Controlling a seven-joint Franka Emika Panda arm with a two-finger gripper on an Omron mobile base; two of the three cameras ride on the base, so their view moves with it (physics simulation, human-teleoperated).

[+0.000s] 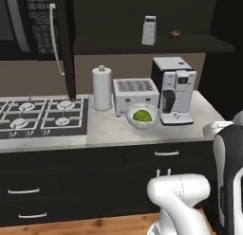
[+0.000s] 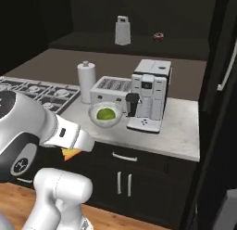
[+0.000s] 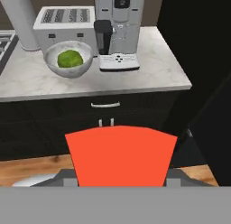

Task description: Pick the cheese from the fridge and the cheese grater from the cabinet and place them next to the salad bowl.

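My gripper (image 3: 121,174) is shut on the cheese (image 3: 121,155), whose red side faces the hand camera. From the right base camera the cheese (image 2: 69,154) shows as a yellow-orange wedge under the hand, low in front of the drawers. The salad bowl (image 1: 142,116) (image 2: 106,115) (image 3: 69,60) holds a green leafy ball and stands on the counter before the toaster. Inside the open upper cabinet the grey cheese grater (image 1: 149,30) (image 2: 122,30) stands upright on the shelf. The cabinet door (image 1: 69,44) is swung open at the left.
Toaster (image 1: 135,93), coffee machine (image 1: 173,89) and paper towel roll (image 1: 101,87) crowd the counter (image 3: 153,69) around the bowl. The stove (image 1: 42,115) lies left. A tiny dark-red round object (image 1: 175,34) sits beside the grater. The black fridge (image 2: 222,99) rises at the right.
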